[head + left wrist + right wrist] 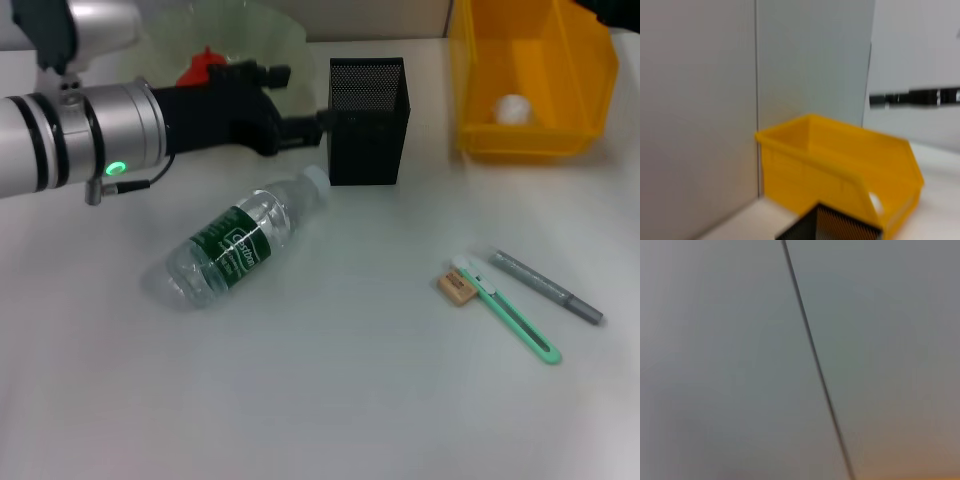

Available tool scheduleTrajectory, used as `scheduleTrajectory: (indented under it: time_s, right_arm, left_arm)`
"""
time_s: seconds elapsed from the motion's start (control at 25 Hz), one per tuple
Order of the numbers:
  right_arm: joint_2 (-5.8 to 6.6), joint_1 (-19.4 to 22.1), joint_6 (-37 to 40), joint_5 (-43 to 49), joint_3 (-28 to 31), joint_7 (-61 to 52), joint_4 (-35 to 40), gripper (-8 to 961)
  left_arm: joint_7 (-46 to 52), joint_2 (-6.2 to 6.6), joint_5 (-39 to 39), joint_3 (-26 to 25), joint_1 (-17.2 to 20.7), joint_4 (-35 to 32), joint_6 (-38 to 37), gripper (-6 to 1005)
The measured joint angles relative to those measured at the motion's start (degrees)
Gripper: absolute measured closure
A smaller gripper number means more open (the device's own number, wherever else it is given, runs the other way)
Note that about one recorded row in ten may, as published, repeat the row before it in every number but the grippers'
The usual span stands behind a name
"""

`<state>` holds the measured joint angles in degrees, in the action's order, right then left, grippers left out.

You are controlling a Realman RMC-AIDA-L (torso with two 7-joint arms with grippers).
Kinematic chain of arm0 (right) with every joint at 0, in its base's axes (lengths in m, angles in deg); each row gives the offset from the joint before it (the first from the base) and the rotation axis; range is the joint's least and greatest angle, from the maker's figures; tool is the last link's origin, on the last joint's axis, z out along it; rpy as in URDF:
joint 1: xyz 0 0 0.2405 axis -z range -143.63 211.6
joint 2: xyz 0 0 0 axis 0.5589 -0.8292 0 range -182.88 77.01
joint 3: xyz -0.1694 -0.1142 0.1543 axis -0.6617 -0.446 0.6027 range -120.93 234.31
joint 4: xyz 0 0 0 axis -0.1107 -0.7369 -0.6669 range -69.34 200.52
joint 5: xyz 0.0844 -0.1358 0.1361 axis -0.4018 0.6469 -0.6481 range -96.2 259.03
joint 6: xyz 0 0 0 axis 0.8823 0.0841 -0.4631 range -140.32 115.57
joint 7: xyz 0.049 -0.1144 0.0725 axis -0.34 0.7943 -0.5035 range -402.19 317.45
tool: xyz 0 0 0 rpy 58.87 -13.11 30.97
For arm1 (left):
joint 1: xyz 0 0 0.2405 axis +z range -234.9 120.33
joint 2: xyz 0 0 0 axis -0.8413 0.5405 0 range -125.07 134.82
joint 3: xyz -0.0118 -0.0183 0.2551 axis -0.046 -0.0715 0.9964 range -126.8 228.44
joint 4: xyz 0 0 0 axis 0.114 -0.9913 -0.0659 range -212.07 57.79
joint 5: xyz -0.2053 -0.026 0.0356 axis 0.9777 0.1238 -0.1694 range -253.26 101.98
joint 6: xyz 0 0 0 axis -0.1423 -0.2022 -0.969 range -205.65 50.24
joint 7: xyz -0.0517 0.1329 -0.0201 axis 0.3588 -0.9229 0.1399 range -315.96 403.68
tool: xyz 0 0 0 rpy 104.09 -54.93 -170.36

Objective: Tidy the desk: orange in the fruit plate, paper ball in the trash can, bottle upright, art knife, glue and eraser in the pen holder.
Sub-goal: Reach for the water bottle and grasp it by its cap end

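My left claw (300,128) reaches across the back of the white table (330,400), its black tip touching or just short of the left side of the black mesh pen holder (367,120). It is open, and nothing shows in its grip. The clear plastic bottle (240,245) lies on its side near the middle of the table, white cap pointing toward the pen holder's base; its dark green label carries white lettering too small to read. Behind my left arm, the pale green fruit plate (262,40) holds an orange-red object (203,66), mostly hidden by the arm. At the far right stands the yellow bin (530,80), with the white paper ball (512,108) inside; the left wrist view shows the same bin (840,170) beside a grey wall panel, with the pen holder's mesh rim (835,226) in front of it. On the right of the table, the tan eraser (457,287) touches the end of the green art knife (508,313), and the grey glue stick (545,286) lies just beside them. My right claw shows at the right of the left wrist view; its own wrist view shows only a grey panel with a dark seam.
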<state>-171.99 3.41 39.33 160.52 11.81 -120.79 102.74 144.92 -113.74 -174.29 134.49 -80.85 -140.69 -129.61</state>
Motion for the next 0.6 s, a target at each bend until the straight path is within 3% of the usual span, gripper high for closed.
scheduleTrajectory:
  time_s: [0.12, 0.48, 0.6]
  right_arm:
    - [0.52, 0.48, 8.31, -10.66, 0.39, 10.47, -6.51, 182]
    - [0.17, 1.74, 12.96, -12.49, 0.31, 12.16, -8.06, 182]
    - [0.10, 2.37, 14.39, -12.61, 0.48, 12.17, -8.39, 182]
  left_arm:
    - [8.34, -0.14, -9.23, 2.83, -2.18, -1.04, 0.02, 314]
    - [26.00, -0.47, -29.81, 10.15, -9.61, -0.57, 0.31, 324]
    - [29.38, -0.52, -33.27, 12.21, -11.17, -0.25, 1.51, 327]
